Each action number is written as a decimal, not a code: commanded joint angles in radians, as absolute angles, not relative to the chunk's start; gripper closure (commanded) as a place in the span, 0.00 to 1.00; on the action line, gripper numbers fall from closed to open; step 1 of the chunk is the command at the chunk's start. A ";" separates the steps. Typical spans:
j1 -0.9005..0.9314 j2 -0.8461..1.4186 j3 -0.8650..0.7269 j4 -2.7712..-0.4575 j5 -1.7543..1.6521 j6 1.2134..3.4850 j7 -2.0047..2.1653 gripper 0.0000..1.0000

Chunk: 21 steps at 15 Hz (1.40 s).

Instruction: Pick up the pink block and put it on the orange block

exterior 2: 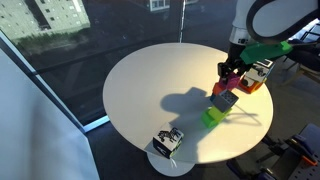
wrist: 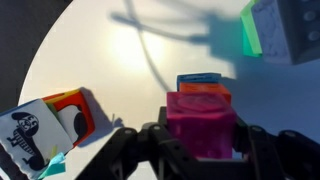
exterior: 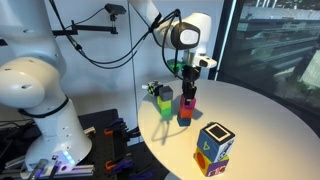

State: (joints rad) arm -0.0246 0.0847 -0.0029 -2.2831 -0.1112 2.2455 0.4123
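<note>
Seeming stacked: one pink block (wrist: 200, 125), one orange (wrist: 205, 88).

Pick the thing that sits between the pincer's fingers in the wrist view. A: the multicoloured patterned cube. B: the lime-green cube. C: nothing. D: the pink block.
D: in the wrist view the pink block fills the gap of the pincer, with a dark finger close on each side.

upper block (wrist: 200, 122) over lower block (wrist: 203, 86), larger cube (wrist: 48, 126) apart
</note>
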 commanded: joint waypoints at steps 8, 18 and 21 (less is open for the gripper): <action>-0.008 0.081 -0.016 -2.257 -0.121 2.189 0.410 0.01; -0.030 -0.031 -0.031 -2.300 -0.076 2.128 0.296 0.00; -0.041 -0.080 -0.043 -2.308 -0.072 2.055 0.223 0.00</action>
